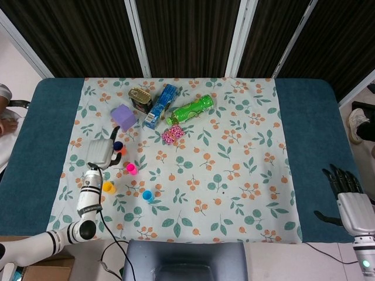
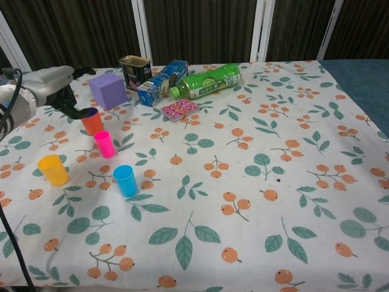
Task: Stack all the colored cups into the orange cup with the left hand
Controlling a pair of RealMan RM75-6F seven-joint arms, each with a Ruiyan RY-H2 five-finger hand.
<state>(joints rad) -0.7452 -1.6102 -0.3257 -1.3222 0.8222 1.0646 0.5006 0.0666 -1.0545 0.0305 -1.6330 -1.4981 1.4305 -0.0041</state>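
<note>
The orange cup (image 2: 92,124) stands at the left of the flowered cloth, with the dark blue cup (image 2: 91,112) sunk into it so only the rim shows. My left hand (image 2: 53,89) is right beside it. Its dark thumb reaches the cup's left rim while the fingers stand open beyond it, so nothing is held. In the head view the left hand (image 1: 101,153) sits just left of the dark blue cup (image 1: 118,145). A pink cup (image 2: 104,144), a yellow cup (image 2: 53,170) and a light blue cup (image 2: 126,180) stand apart nearer the front. My right hand (image 1: 350,202) hangs empty off the table's right edge.
Behind the cups stand a purple cube (image 2: 108,90), a tin can (image 2: 135,71), a blue carton (image 2: 162,82) and a lying green bottle (image 2: 206,81). A pink packet (image 2: 180,109) lies in front of them.
</note>
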